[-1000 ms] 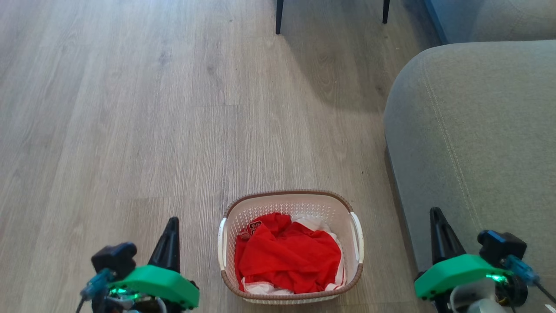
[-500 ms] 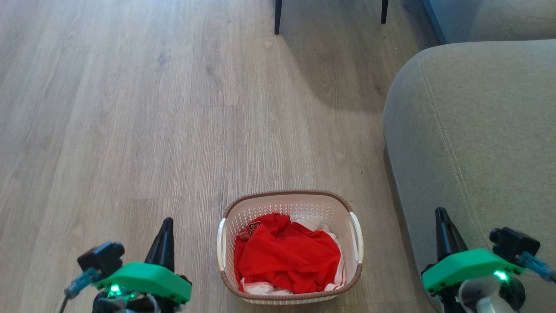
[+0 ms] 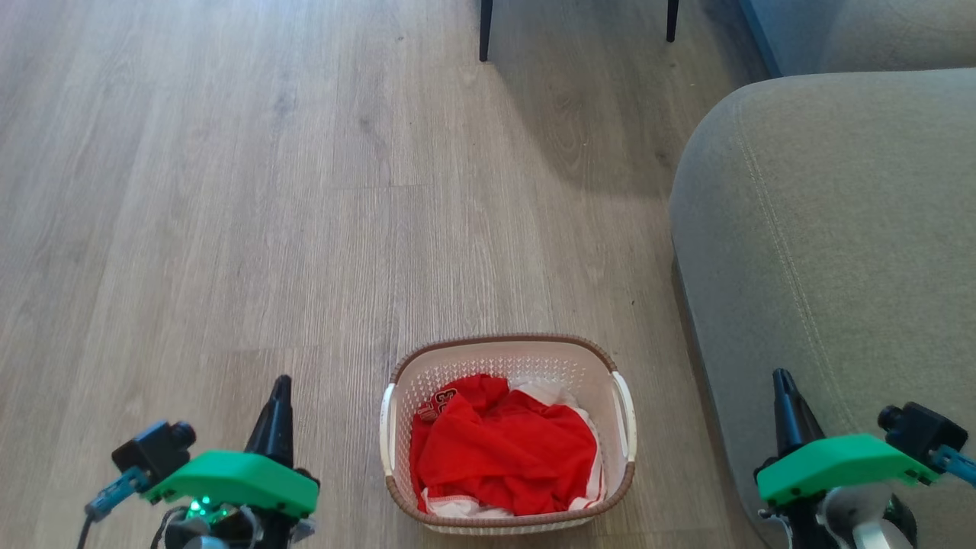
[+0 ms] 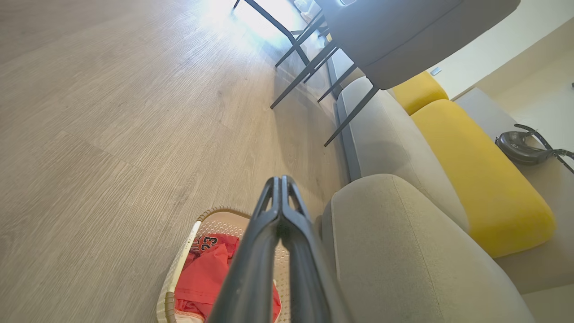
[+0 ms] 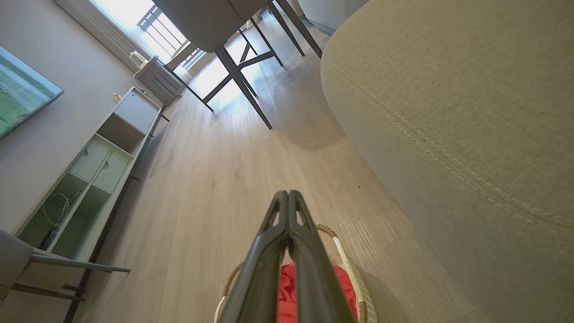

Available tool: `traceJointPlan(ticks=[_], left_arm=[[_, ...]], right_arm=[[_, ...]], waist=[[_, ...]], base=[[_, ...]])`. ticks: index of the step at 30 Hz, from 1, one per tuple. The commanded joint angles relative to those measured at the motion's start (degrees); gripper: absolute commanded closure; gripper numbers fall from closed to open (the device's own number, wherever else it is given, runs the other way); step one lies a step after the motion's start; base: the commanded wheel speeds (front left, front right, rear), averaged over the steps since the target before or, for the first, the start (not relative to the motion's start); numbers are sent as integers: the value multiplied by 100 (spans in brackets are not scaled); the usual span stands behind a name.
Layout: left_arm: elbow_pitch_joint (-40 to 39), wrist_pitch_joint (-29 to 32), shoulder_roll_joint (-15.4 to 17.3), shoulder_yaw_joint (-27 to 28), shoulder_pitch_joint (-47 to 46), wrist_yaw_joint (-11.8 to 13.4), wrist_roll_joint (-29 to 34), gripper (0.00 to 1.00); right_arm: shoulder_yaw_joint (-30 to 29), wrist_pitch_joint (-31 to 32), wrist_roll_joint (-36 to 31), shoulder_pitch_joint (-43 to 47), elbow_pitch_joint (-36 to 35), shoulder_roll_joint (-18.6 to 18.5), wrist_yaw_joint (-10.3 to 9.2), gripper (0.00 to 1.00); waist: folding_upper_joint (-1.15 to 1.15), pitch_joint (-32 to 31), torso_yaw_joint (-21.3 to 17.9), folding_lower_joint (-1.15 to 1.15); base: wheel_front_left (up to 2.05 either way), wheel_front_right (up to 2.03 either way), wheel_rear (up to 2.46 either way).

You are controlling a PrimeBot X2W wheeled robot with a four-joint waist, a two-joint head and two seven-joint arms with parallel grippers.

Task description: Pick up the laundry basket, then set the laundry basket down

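At the lower left of the head view, the left hand hangs over the wood-plank floor, its two dark fingers pressed flat together and holding nothing. In the left wrist view those fingers meet at the tips with no gap. This hand is to the left of the laundry basket and apart from it.

The laundry basket stands upright on the floor between the two hands, low in the middle of the head view. Its brown woven-look rim is level, and a white handle runs along each side. Inside lies a crumpled red jersey with dark numbers on it, over a white cloth.

The right hand is at the lower right, also closed on nothing, fingers touching along their length in the right wrist view. It sits to the right of the basket, clear of its handle, in front of the arm of a grey-beige sofa that stands near the basket's right side. Two dark chair legs stand on the floor at the top.
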Motion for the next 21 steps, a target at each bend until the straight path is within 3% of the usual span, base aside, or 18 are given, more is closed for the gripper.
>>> traceJointPlan(ticks=[1,21], left_arm=[[-168,40,73,183,-316,-64,-173,100],[-152,347,83,454,-414,-148,-1340,100]], right_arm=[[5,36,191,-338,-149,-118,16,100],[-153,338,1446,-438,-69,-135,22,100]], waist=[[0,-1,-2,0],[0,-9,-33,0]], base=[[0,0,0],[0,0,0]])
